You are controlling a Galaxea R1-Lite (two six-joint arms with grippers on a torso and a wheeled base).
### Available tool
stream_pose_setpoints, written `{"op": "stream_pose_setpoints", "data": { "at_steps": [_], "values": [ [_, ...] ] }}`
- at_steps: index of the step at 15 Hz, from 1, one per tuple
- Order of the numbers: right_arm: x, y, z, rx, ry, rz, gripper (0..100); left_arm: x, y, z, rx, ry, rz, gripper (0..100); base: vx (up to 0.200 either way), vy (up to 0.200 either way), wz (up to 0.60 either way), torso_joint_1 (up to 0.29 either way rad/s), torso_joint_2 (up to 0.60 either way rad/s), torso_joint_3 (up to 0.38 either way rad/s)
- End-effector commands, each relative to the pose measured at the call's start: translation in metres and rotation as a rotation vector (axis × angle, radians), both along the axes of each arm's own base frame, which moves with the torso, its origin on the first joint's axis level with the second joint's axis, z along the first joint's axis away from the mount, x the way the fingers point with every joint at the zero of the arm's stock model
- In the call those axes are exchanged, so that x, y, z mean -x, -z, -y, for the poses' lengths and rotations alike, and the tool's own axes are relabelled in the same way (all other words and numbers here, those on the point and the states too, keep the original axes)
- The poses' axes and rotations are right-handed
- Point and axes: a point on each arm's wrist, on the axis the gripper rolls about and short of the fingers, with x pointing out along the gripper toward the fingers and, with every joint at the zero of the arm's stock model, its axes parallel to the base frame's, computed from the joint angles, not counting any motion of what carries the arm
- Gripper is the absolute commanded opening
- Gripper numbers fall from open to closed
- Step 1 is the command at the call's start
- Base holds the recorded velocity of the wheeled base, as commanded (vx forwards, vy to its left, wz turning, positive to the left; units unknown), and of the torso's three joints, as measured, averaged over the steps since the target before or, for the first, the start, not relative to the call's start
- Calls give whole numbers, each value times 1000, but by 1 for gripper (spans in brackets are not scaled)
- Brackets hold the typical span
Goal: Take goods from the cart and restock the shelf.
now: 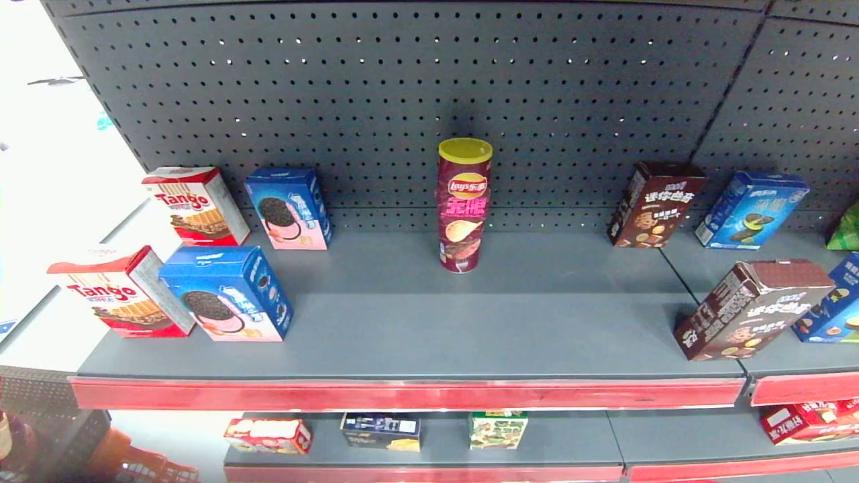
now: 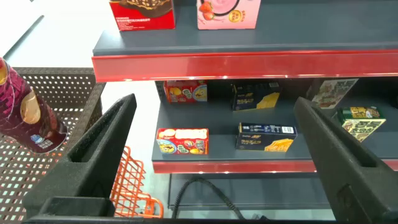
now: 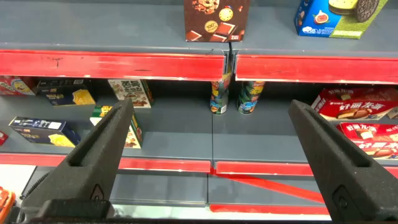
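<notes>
Purple chip can leans tilted in the mesh cart, on your left arm's side, so left is nearer. Both left tool and right tool gape empty.

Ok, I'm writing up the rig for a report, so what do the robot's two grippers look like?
The left gripper and the right gripper look alike: each has two matte black, wedge-shaped fingers that taper toward the tips. A thin black cable loops near the left one. No coloured markings show.
</notes>
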Motion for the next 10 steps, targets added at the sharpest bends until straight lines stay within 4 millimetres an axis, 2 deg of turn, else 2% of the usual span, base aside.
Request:
{"op": "stream_pose_setpoints", "data": {
  "at_steps": [1,6,10],
  "values": [
    [0,0,0,0,-1,1,100,0,0,0,1,0,1,100,0,0,0,0,0,0],
    [0,0,0,2,-1,2,100,0,0,0,1,0,1,100,0,0,0,0,0,0],
    [0,0,0,-1,1,1,100,0,0,0,1,0,1,100,0,0,600,-2,1,-5]
  ]
}}
